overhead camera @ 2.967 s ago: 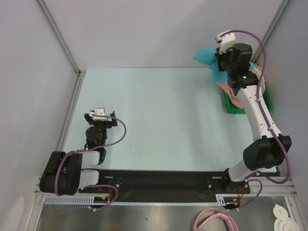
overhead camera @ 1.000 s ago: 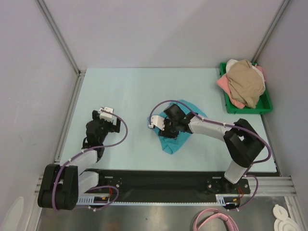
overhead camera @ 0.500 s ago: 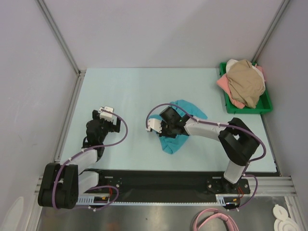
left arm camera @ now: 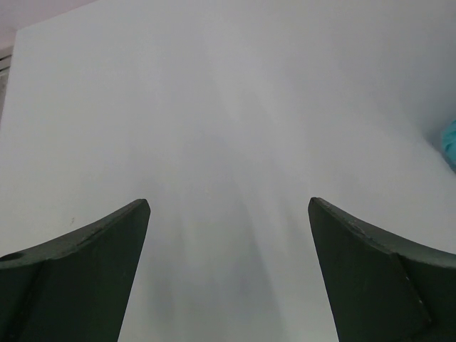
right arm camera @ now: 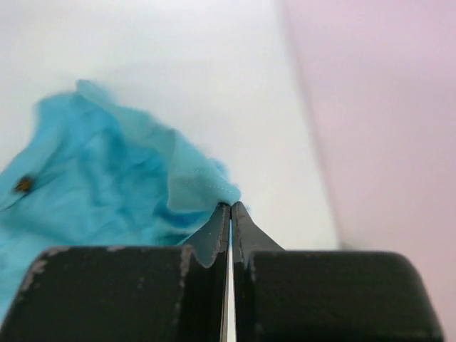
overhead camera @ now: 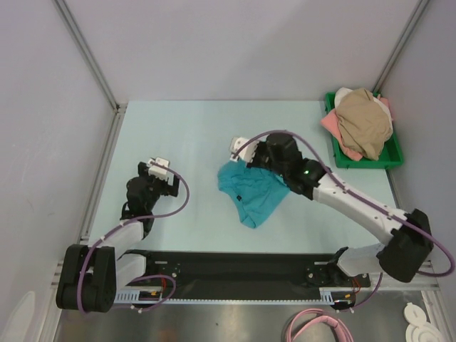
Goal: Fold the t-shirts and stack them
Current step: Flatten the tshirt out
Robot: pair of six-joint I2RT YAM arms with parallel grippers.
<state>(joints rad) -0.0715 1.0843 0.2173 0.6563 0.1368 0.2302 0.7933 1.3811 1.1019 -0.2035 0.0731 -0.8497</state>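
Centre frame: right gripper (right arm camera: 229, 211) pinching teal shirt (overhead camera: 249, 194) by its upper edge.
Shirt lies wider than before and the arm has swung leftward; left gripper (left arm camera: 228, 206) spread, lower left; other shirts (overhead camera: 363, 127) upper right.

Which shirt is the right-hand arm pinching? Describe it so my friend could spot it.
On the pale table, near its middle and left of the green tray heaped with tan, pink and white shirts, lies a crumpled teal t-shirt. The right arm's fingers pinch one edge; it is the only shirt outside the tray.
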